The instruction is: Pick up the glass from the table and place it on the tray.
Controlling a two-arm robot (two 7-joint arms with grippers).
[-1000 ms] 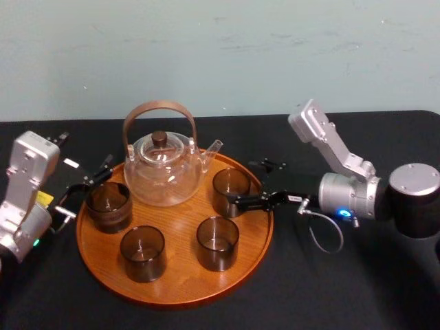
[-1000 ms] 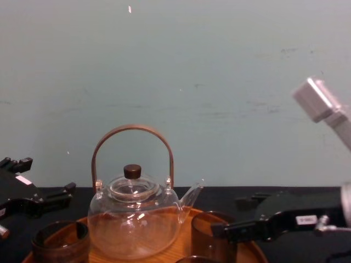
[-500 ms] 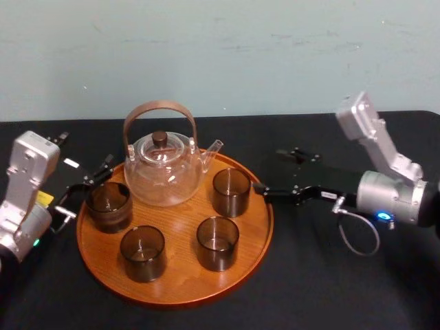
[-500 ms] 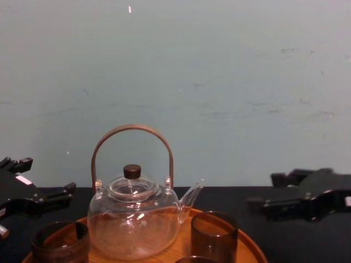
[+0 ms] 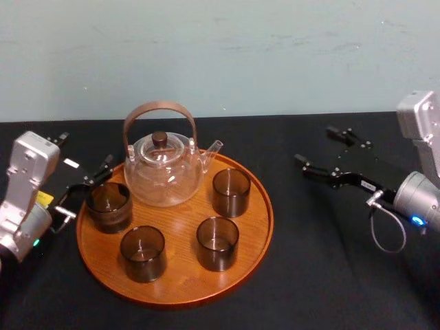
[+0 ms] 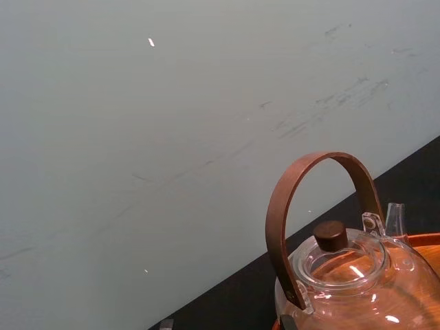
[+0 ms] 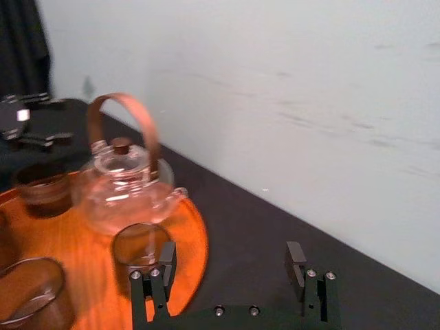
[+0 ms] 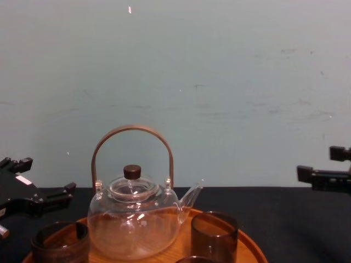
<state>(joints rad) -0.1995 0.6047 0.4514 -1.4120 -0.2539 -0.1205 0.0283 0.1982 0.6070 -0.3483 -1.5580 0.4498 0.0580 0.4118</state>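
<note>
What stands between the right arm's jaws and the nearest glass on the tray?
Nothing visible: just black table and the low rim of the tray lie between the open right gripper and that glass.

on my feed the left arm ends in a boxy silver-grey housing (image 5: 31,159) above a rounded grey wrist that carries a tiny green light (image 5: 36,242) and a yellow tag (image 5: 45,199). the left tool (image 5: 87,148) is matte black, with slim fingers and a small white label (image 5: 71,163). the right arm has a matching silver box (image 5: 421,118), a brushed metal wrist barrel (image 5: 421,198) with a blue light (image 5: 417,221), and a thin grey cable loop (image 5: 372,227) hanging off it. the right tool (image 7: 231,258) is black too, and its finger blocks are studded with small silver screws (image 7: 218,311).
</note>
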